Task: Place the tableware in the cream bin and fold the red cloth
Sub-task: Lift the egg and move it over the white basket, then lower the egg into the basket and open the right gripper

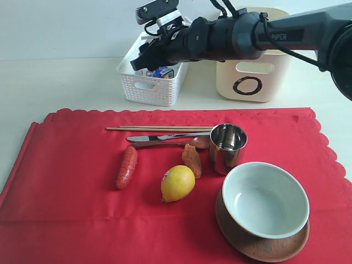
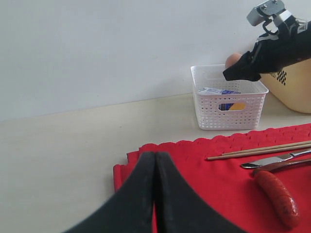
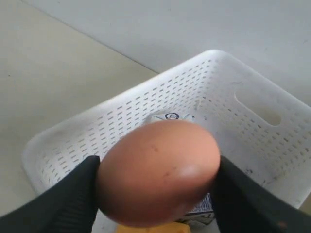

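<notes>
**Status.** The right fingers (image 3: 73,199) are clamped on the egg (image 3: 158,172), above the white basket (image 1: 144,88) at the far side of the table. The left fingers (image 2: 131,204) are pressed together, empty, over the near left edge of the red cloth (image 1: 71,203).

**Task items.** All tableware lies on the cloth:
- chopsticks (image 1: 159,128), knife (image 1: 165,137) and spoon (image 1: 170,143) at centre
- steel cup (image 1: 227,146) to their right
- bowl (image 1: 265,199) on the wooden plate (image 1: 264,247), near right

The cream bin (image 1: 275,77) stands far right, behind the right arm.

**Caution.**
- Releasing from this height would probably crack the egg on the carton (image 1: 162,71) below.
- Excess clamping force could crush the shell.
- Folding before the cloth is cleared would tip the cup.
</notes>
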